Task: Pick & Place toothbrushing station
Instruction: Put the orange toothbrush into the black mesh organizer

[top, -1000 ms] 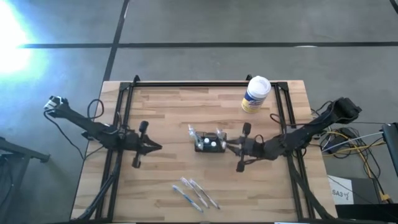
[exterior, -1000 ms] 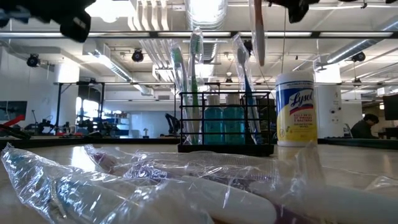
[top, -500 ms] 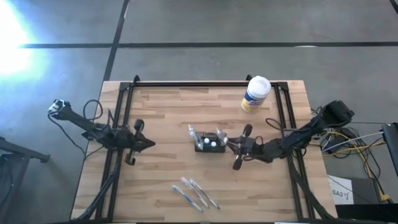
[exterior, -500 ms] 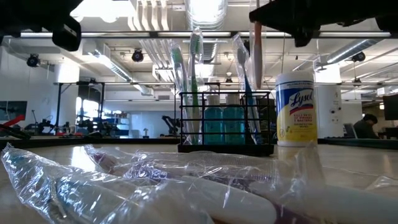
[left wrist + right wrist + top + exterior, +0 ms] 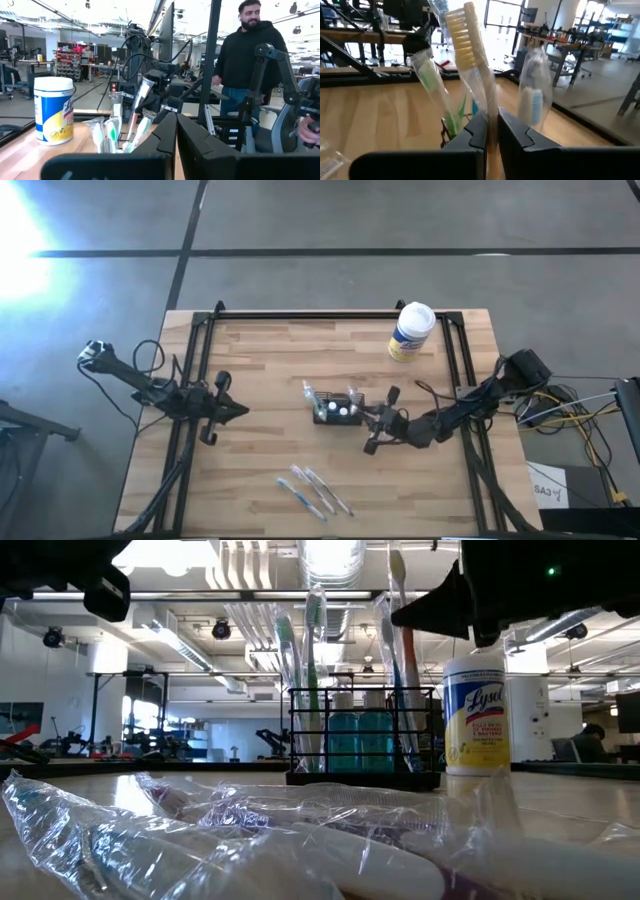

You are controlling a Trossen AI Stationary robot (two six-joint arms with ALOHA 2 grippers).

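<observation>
Station (image 5: 336, 409) sits mid-tabletop. R gripper (image 5: 374, 420), just beside its right end, fingers pinching a wrapped toothbrush (image 5: 470, 50) upright, prob. to slot it in. L gripper (image 5: 238, 409) waits nr left edge, fingers pressed together.

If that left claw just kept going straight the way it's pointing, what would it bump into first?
Probably the toothbrushing station. The left gripper, fingers shut, points across the table toward it, with bare wood between them. The right gripper, shut on a toothbrush, is just beyond it. Relative height is unclear.
</observation>
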